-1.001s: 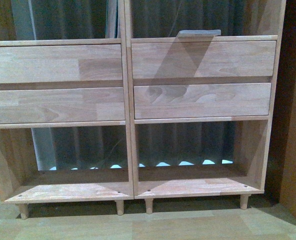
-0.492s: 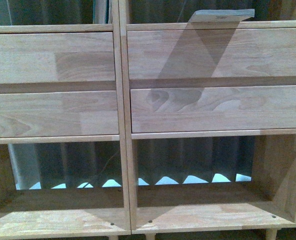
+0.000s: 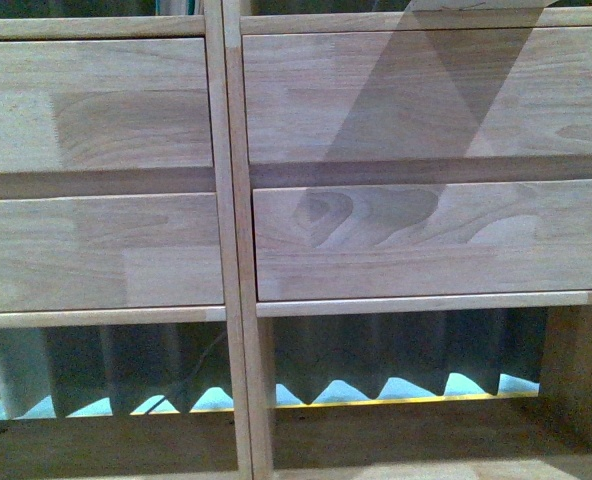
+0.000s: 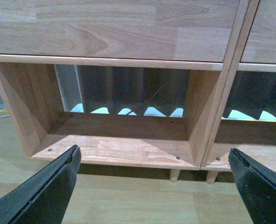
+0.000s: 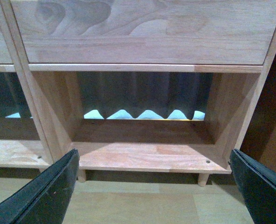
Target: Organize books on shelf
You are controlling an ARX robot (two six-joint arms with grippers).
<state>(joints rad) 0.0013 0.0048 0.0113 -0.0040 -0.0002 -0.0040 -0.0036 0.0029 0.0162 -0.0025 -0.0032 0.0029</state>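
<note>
The left gripper (image 4: 153,151) is released, its two black fingers (image 4: 49,186) spread wide with nothing between them. The right gripper (image 5: 154,151) is spread just as wide, also holding nothing. Under both lies a pale wood-look floor (image 4: 128,205).

Straight ahead of the left gripper stands the light natural-wood shelving unit (image 3: 231,250) on short round legs (image 4: 175,174). The left column's bottom compartment (image 4: 124,149) opens beyond that gripper's fingertips. The right column's bottom compartment (image 5: 142,156) faces the right gripper. Above each gripper are plain wooden drawer fronts (image 3: 416,240), two per column, and an angular shadow crosses the right pair.

Outward of the right gripper, past the unit's side, is a dark reddish-brown panel (image 5: 273,121). Farthest back, a dark grey pleated curtain (image 5: 142,91) hangs behind the open compartments, with bright light under its scalloped hem.
</note>
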